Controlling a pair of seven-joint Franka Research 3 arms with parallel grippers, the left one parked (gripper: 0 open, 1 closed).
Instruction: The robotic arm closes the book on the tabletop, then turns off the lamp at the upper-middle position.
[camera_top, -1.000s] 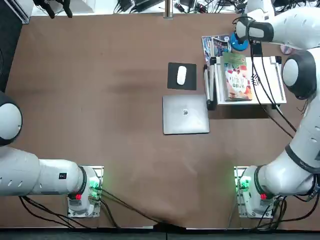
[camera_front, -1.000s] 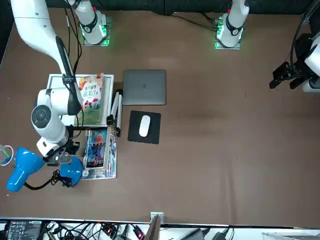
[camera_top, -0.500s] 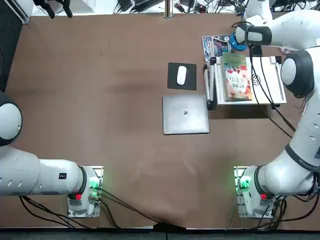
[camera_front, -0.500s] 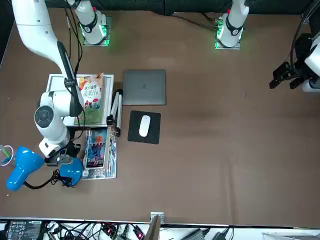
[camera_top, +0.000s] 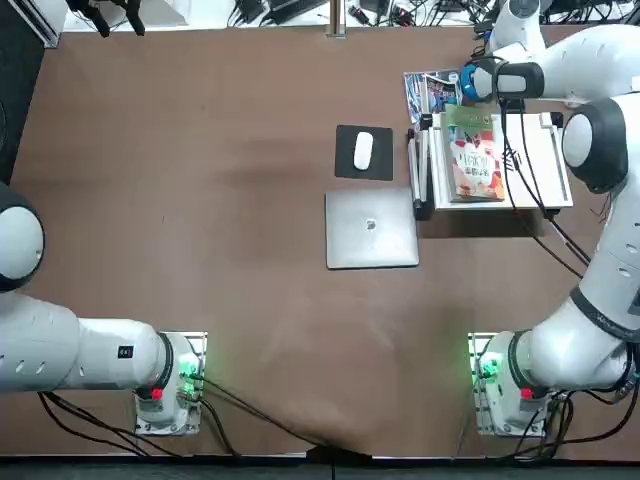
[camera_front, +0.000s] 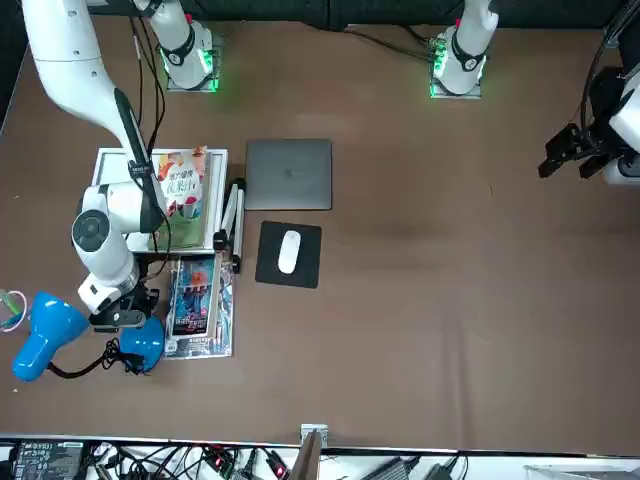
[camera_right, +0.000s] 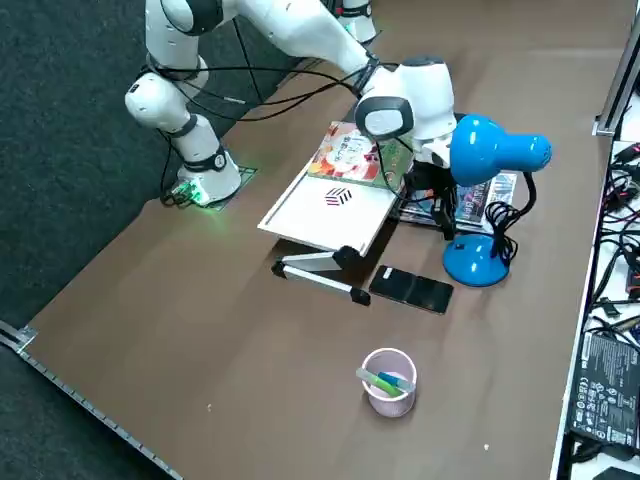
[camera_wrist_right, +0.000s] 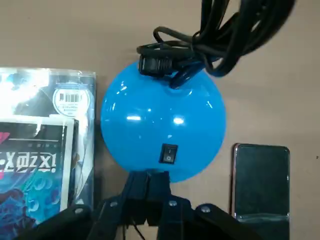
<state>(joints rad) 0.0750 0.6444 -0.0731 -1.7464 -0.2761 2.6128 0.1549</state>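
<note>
The brown matte worktop (camera_top: 220, 250) spreads widest around me, with dark floor (camera_right: 70, 180) past its near edge and, beyond the far metal-railed edge, a white surface (camera_top: 190, 15) crowded with black cables. My white right arm (camera_top: 605, 230) reaches over the far right part. Under it a white board (camera_right: 325, 212) carries the book (camera_top: 476, 160), closed, its green and red-and-white cover upward. The grey laptop (camera_top: 371, 229) lies flat, well apart from the lamp (camera_right: 476, 262), whose blue disc base rests on the worktop at the far right, beside the blue-pictured leaflet (camera_top: 432, 92). My right gripper (camera_wrist_right: 150, 176) is at that base, jaws drawn together near the small black switch (camera_wrist_right: 169, 153); whether they touch it, I cannot tell. A black pad (camera_top: 347, 170) bears a white mouse (camera_top: 363, 150); a dark phone (camera_wrist_right: 261, 182) lies near the base, and a pale cup (camera_right: 390, 385) holds pens.
</note>
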